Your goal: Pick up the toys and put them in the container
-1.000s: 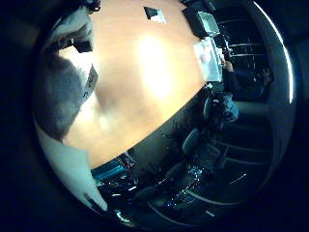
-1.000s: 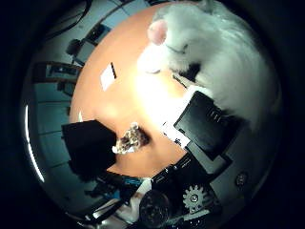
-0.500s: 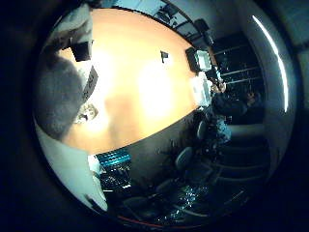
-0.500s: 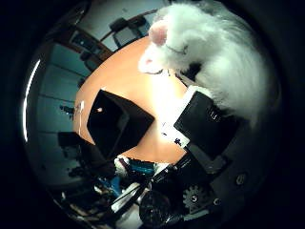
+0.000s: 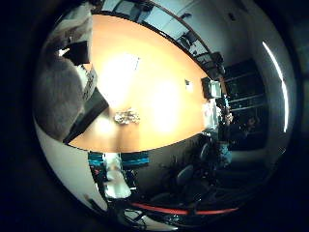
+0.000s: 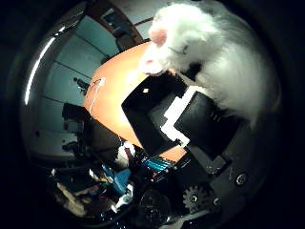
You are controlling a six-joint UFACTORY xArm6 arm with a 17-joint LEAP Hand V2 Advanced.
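A white plush toy (image 6: 214, 52) with a pink spot fills much of the right thumb side palm view, close against the palm. My right hand (image 6: 202, 122) is shut on a black open container, its black and white fingers close to the fur, above the orange table (image 6: 110, 95). The black open container (image 6: 148, 105) is held up off the table, close to the palm. In the right little finger side palm view the plush shows as a grey furry mass (image 5: 60, 97), and a small speckled toy (image 5: 125, 117) lies on the table a short way from it.
The long orange table (image 5: 164, 87) has small dark and white items (image 5: 207, 92) near its far end. Office chairs (image 5: 183, 176) and blue clutter (image 6: 152, 164) stand on the floor along the table's edge.
Both views have swung round as the hand moved. The black container has come from further off into the hand. The small speckled toy now shows in the little finger side view.
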